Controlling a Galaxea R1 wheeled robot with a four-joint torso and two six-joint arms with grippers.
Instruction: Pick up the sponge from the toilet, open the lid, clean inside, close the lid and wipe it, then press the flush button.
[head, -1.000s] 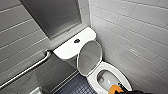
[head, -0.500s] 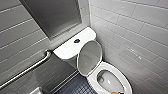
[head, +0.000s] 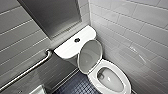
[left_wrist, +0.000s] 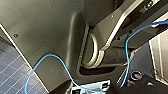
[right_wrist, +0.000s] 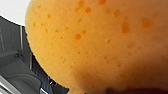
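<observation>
The toilet (head: 108, 64) sat toward five o'clock, its lid (head: 90, 56) raised against the tank, bowl open. The flush button (head: 77, 39) lay near centre; a grab bar (head: 27, 71) ran toward eight o'clock.

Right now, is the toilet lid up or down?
Up. In the head view the lid stands raised, leaning back toward the tank, with the seat and bowl exposed.

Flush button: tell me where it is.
In the head view, the flush button sits mid-top of the tank, just behind the raised lid.
</observation>
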